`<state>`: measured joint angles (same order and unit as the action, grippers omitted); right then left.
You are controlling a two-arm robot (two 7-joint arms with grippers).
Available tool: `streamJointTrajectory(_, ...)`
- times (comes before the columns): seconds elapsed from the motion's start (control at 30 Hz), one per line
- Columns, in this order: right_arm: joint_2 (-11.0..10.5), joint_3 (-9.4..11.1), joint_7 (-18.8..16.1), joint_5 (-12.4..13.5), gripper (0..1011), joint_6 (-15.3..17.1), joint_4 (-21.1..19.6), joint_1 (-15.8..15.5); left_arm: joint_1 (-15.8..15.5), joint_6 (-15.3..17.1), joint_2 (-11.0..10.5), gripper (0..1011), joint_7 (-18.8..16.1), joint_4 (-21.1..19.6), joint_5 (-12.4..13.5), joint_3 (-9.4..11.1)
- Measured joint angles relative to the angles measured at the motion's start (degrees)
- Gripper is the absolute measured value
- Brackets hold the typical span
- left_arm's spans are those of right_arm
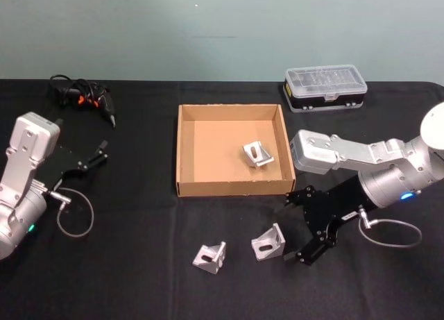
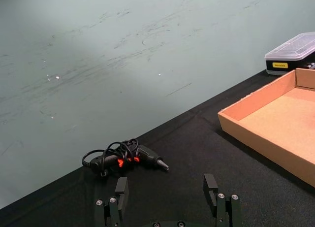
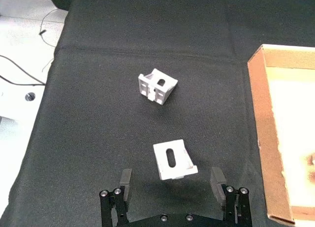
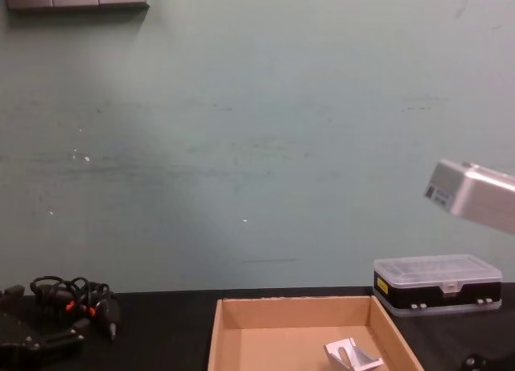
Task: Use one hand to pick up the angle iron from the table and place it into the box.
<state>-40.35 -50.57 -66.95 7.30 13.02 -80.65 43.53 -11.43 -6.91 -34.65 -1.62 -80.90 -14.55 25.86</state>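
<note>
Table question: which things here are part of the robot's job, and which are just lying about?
Job: box, angle iron inside it, two angle irons on the table, right gripper open by one.
Lying about: clear-lidded black case, corded black tool, left gripper parked at the left.

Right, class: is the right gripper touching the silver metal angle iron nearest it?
Apart. Right wrist view: bare black table shows between the angle iron and each open jaw of the right gripper.
</note>
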Motion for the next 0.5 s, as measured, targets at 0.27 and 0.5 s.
streamJointTrajectory(0.27, 1.69, -2.08, -0.24, -0.08, 1003, -1.12, 2.82, 1.45, 0.0, 0.0, 0.0, 1000, 0.0, 0.0, 0.0, 0.0)
streamJointTrajectory(0.5, 2.64, -3.35, -0.28, 0.23, 1003, -1.94, 4.69, 2.27, 0.0, 0.0, 0.0, 1000, 0.0, 0.0, 0.0, 0.0)
